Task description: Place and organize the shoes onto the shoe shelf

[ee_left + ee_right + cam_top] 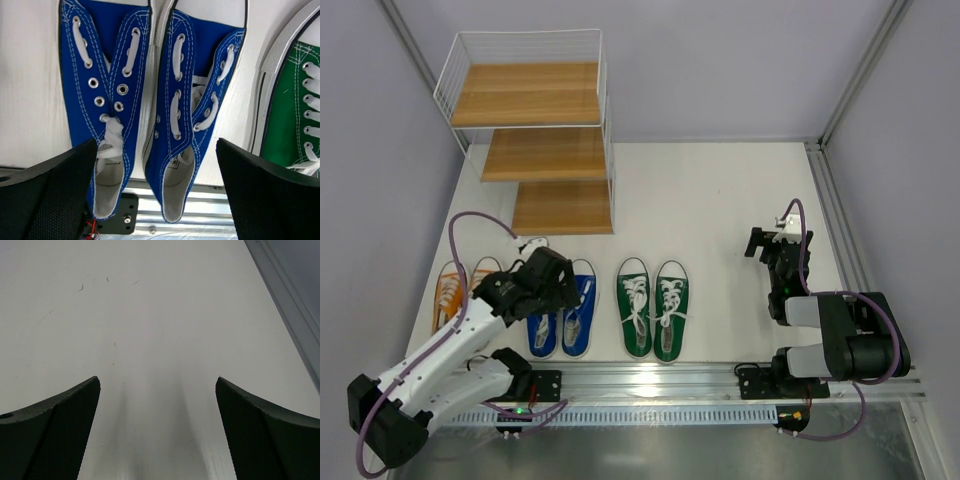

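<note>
Nothing is judged done: the shoe shelf (545, 155), at eleven o'clock, is seen bare. The orange pair (448, 288) (partly hidden, probably complete), blue pair (582, 300) and green pair (670, 305) are lined up from eight to six o'clock. The left gripper (156, 145) is held wide open over the blue pair, the right gripper (158, 382) open at three o'clock, both empty. The white table (720, 200) is enclosed by lilac walls (720, 60).

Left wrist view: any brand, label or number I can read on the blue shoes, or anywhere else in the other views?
Nothing legible in any view.
blue shoes: small dark print on one insole, too blurred to read.
green shoes, orange shoes, shoe shelf: no markings visible.
</note>
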Tool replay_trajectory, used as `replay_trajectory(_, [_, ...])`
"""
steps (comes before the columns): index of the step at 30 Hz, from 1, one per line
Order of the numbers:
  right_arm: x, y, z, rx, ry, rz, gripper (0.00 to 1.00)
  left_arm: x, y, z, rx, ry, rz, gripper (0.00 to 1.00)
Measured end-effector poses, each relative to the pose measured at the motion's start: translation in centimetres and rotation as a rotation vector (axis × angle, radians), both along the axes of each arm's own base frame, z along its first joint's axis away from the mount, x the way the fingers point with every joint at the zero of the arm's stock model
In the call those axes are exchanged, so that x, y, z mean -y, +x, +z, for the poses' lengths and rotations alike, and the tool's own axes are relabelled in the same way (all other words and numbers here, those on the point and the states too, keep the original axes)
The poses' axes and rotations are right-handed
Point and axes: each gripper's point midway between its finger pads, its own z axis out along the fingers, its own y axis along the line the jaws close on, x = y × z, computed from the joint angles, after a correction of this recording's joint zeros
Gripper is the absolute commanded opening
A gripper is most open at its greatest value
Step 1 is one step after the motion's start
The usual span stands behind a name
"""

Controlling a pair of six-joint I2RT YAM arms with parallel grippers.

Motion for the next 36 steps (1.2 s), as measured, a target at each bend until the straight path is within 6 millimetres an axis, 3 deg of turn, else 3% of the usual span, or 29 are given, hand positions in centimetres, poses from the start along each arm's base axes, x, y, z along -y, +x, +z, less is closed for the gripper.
replay_trajectory(8, [0.0,0.0,0.0,0.000,0.000,0.000,0.97,0.9,0.0,-3.3,-0.070,-0.009,0.016,1.00])
replay_trajectory(21, [0.0,0.0,0.0,0.000,0.000,0.000,0.97,0.0,0.2,-5.8,-0.085,0.045,0.084,0.86])
replay_trajectory(31, [0.0,0.0,0.0,0.000,0.000,0.000,0.97,0.4,0.6,-5.8,-0.067,0.025,0.084,0.37])
replay_trajectory(33, [0.0,0.0,0.0,0.000,0.000,0.000,0.97,0.5,0.6,-5.8,-0.067,0.021,0.083,0.34])
replay_trajectory(34, [0.0,0.0,0.0,0.000,0.000,0.000,0.97,0.5,0.7,-5.8,-0.066,0.019,0.083,0.25])
replay_trajectory(36, [0.0,0.0,0.0,0.000,0.000,0.000,0.97,0.4,0.6,-5.8,-0.068,0.027,0.085,0.19])
